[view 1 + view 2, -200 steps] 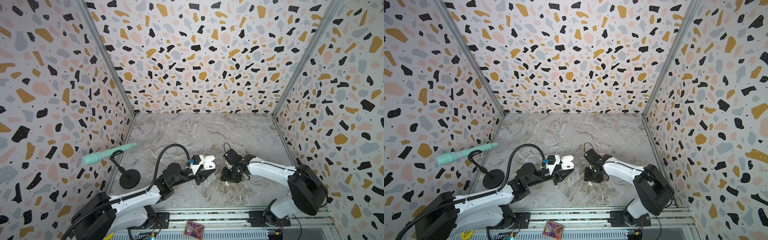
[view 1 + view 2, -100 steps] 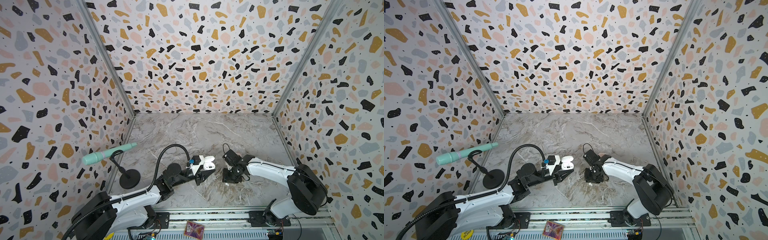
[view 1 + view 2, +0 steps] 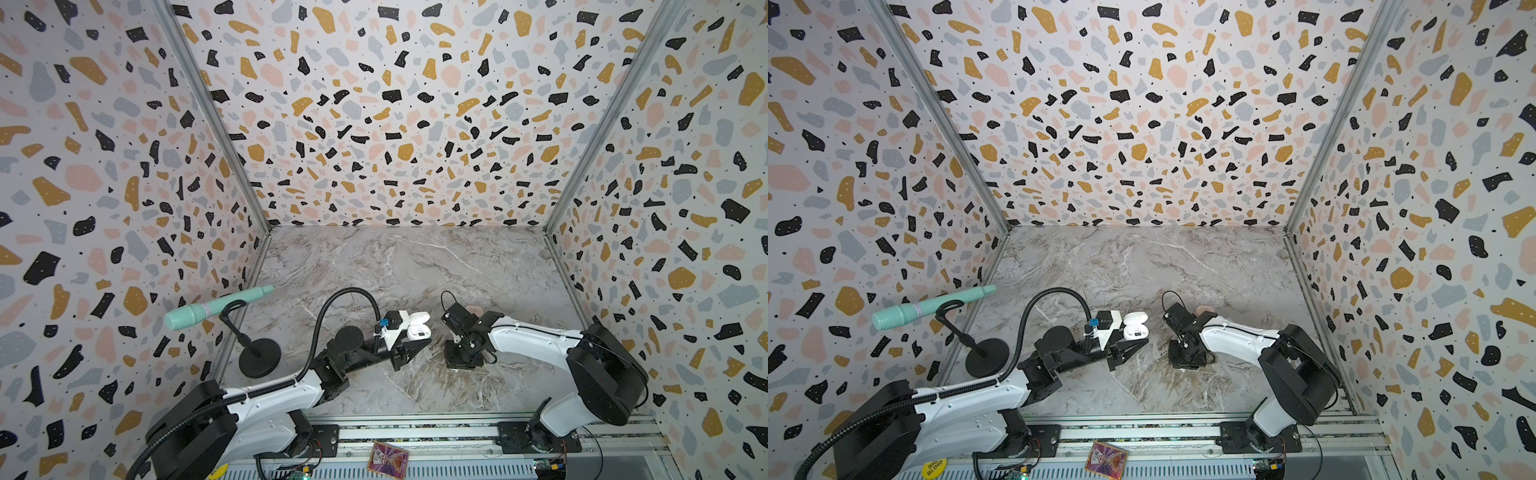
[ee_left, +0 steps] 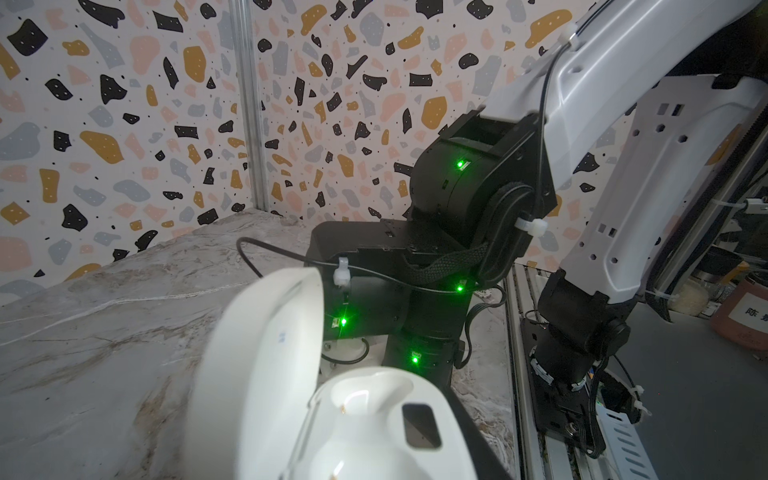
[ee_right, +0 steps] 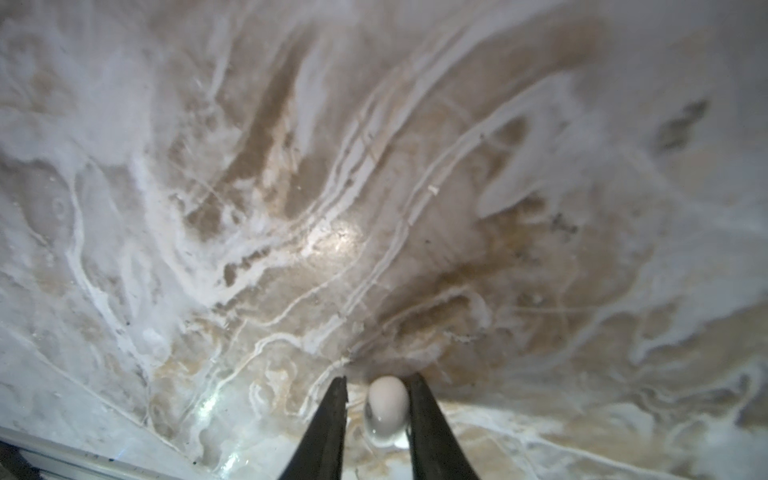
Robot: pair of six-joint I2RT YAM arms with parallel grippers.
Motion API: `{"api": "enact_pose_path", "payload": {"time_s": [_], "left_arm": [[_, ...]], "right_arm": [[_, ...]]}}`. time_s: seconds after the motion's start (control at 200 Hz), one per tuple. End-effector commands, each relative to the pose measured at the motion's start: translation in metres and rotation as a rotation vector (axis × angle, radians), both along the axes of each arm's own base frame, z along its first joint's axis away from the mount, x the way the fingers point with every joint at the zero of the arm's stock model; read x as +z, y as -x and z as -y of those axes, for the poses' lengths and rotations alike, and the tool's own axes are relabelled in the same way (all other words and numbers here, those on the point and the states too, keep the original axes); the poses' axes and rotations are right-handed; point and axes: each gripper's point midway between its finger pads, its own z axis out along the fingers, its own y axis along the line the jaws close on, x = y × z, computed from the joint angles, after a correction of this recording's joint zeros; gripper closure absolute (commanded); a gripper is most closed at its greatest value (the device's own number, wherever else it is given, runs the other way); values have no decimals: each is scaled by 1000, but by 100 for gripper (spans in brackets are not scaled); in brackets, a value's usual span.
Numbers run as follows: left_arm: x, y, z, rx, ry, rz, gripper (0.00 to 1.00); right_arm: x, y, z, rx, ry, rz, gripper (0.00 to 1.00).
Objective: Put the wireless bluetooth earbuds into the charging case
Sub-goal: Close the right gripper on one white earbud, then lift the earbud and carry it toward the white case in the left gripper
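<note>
My left gripper is shut on a white charging case, held well above the table with its lid flipped open. The case's two earbud sockets look empty in the left wrist view. My right gripper points straight down at the table right of the case, and a white earbud lies on the marble between its fingers. One finger touches the bud. The other finger stands a small gap away. In both top views the right gripper hides the bud.
A pale pink rounded thing peeks out behind the right wrist. A mint microphone on a black stand stands at the left wall. Terrazzo walls enclose the marble table on three sides. A metal rail runs along the front.
The right gripper's jaws have narrowed around the white earbud. Neither arm has visibly shifted, and the left gripper keeps the open case in place.
</note>
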Motion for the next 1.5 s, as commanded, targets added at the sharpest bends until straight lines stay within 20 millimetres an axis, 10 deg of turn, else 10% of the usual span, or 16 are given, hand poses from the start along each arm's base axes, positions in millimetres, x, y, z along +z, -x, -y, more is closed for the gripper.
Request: {"api": "enact_pose_path", "payload": {"time_s": [0.0, 0.456, 0.921, 1.111, 1.497], "left_arm": [[12, 0, -2, -2, 49, 38, 84], [10, 0, 0, -9, 58, 34, 84], [7, -6, 27, -90, 89, 87, 83], [9, -6, 43, -159, 89, 112, 83], [22, -9, 61, -236, 195, 128, 83]], "right_arm": [[-11, 9, 13, -7, 73, -27, 75], [26, -6, 6, -16, 17, 71, 91], [172, -48, 17, 58, -414, 415, 91], [241, -35, -5, 318, -611, 513, 91], [277, -8, -5, 489, -704, 515, 92]]}}
